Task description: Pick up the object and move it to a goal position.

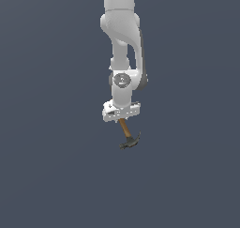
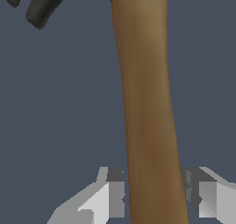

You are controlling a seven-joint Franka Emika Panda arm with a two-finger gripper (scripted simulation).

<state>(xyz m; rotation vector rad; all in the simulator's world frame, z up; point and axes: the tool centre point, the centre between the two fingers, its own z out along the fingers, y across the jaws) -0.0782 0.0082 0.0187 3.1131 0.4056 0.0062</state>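
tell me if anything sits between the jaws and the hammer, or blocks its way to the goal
Nothing visible does. The gripper is shut on the hammer by its wooden handle, with the dark head hanging below. Only plain grey background surrounds it in both views, and no goal marker shows, so the path there cannot be judged.

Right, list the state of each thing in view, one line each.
Hammer: held by its handle, hanging head-down below the gripper, slightly tilted, touching nothing else.
Gripper: jaws closed on the hammer's wooden handle, one on each side.
Arm: reaching straight down, wrist pointing downward.
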